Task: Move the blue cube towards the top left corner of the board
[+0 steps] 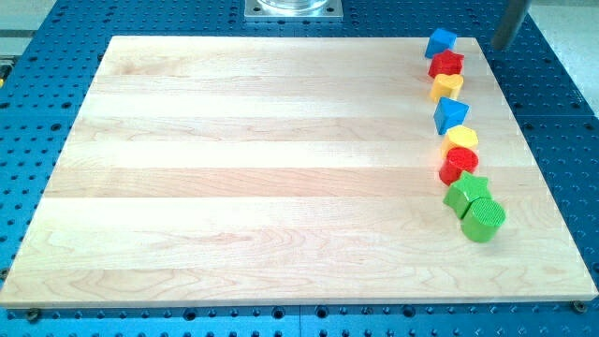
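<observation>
The blue cube [440, 42] sits at the top right corner of the wooden board [262, 168], at the head of a column of blocks. My tip [500, 47] is just off the board's top right corner, to the right of the blue cube and apart from it. Below the cube, running down the right side, are a red star [447, 64], a yellow heart [447, 86], a blue triangular block [451, 114], a yellow hexagon [461, 140], a red cylinder [459, 165], a green star [468, 193] and a green cylinder [483, 219].
The board lies on a blue perforated table [562, 112]. A metal base plate [293, 9] stands beyond the middle of the board's top edge.
</observation>
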`<control>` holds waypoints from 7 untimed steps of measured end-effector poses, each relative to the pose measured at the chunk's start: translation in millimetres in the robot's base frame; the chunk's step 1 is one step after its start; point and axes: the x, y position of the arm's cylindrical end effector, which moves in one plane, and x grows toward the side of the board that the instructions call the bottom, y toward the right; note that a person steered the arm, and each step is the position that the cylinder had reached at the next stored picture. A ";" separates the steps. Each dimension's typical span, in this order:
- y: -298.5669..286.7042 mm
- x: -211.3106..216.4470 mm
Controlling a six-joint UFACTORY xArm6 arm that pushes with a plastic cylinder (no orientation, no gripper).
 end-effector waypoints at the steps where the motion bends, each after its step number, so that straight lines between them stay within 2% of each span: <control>1: -90.5 2.7; 2: -194.7 6.7; 3: -246.6 10.5; 4: -202.8 23.9; 6: -92.9 23.8; 7: -74.7 35.5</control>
